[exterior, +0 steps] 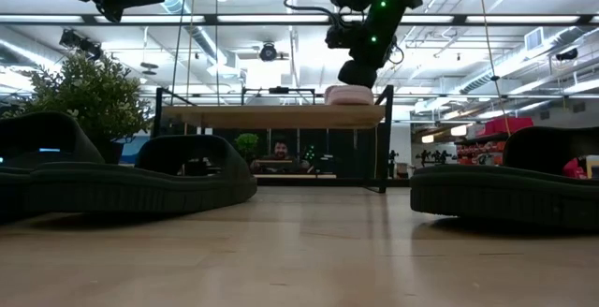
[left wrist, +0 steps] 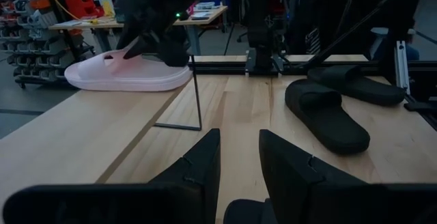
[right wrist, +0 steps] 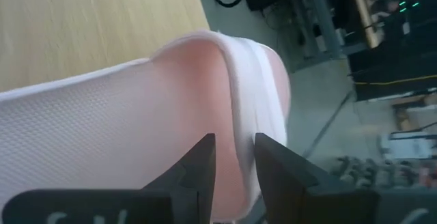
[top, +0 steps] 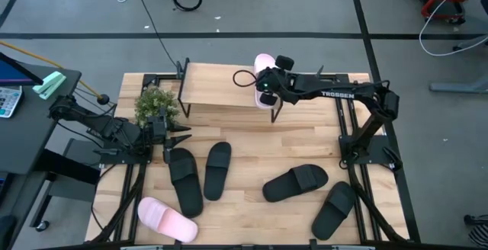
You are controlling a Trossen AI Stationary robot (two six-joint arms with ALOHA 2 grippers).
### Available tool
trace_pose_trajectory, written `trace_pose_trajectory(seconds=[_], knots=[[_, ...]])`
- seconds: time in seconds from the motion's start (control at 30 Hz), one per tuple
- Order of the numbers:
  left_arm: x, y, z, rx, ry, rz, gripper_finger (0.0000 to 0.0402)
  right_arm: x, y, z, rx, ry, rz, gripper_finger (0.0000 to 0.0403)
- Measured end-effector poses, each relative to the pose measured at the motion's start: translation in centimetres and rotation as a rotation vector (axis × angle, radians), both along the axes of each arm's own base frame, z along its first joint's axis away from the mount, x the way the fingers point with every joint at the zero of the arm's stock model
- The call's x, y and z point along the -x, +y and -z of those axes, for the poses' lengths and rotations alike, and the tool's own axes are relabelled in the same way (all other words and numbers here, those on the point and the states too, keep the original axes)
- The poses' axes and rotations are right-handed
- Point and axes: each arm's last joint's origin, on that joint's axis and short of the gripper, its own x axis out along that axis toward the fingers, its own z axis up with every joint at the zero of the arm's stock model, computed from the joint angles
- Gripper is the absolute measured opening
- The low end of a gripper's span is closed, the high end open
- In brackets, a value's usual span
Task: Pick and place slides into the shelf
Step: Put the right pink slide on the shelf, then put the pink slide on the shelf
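One pale pink slide [top: 263, 61] lies sole down on the right end of the shelf's [top: 217, 86] wooden top; it also shows in the low view [exterior: 348, 95]. My right gripper [top: 267, 82] is over the middle of that slide, part open around its strap. A second pink slide [top: 166, 219] lies near the table's near left edge. Several black slides [top: 185, 180] [top: 217, 170] [top: 296, 183] [top: 335, 208] lie flat on the table. My left gripper [top: 179, 137] is open and hovers by the far end of the leftmost black slide, touching nothing. My right gripper [right wrist: 235, 159] is part open around the pink slide's wide strap at its white edge [right wrist: 242, 115], with one finger [right wrist: 201, 169] on each side. It comes from above, slanting in from the table's right. The slide [left wrist: 130, 77] lies flat on the shelf top [left wrist: 68, 135].
A small potted plant [top: 156, 104] stands by the shelf's left end, close to my left gripper. The shelf's thin black legs [left wrist: 198, 94] stand on the table. Bare wood lies between the shelf and the black slides. Metal frames run along the table's left and right edges.
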Motion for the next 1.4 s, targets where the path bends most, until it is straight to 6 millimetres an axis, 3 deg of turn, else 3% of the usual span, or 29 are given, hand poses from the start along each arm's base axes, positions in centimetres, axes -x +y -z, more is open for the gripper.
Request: trace_pose_trajectory(seconds=[0.27, 0.5, 0.63, 0.77, 0.9, 1.0, 1.17, 1.27, 1.4], knots=[[0.0, 0.0, 0.0, 0.0, 0.0, 0.0, 0.0107, 1.1, 1.2, -3.7, -0.098, -0.204, -0.082, 0.0108], [0.0, 0.0, 0.0, 0.028, -0.007, -0.004, 0.0107, 3.4, 1.5, -5.9, -0.434, -0.51, -0.035, 0.0108], [0.0, 0.0, 0.0, 0.066, -0.016, -0.01, 0.0107, 4.0, 3.7, -6.2, -0.67, -0.559, -0.033, 0.0107], [0.0, -0.2, 0.0, 0.149, -0.025, 0.04, 0.0107, 3.0, 8.3, -5.9, -0.895, -0.513, -0.183, 0.0107], [-0.1, -1.1, 0.0, 0.273, -0.013, 0.221, 0.0105, 1.4, 14.8, -4.9, -0.941, -0.441, -0.376, 0.0107], [-0.2, -1.9, -0.1, 0.359, -0.02, 0.302, 0.0099, 0.4, 19.9, -4.2, -0.867, -0.408, -0.583, 0.0106], [-0.7, -2.9, -0.5, 0.382, -0.058, 0.359, 0.0088, -1.1, 27.2, -2.8, -0.568, -0.362, -1.002, 0.0106], [-0.7, -3.0, -0.9, 0.396, -0.101, 0.372, 0.0083, -2.4, 30.2, -0.9, -0.48, -0.37, -1.147, 0.0106], [-0.5, -2.9, -1.7, 0.412, -0.168, 0.384, 0.008, -4.6, 32.3, 2.5, -0.464, -0.412, -1.183, 0.0106]])
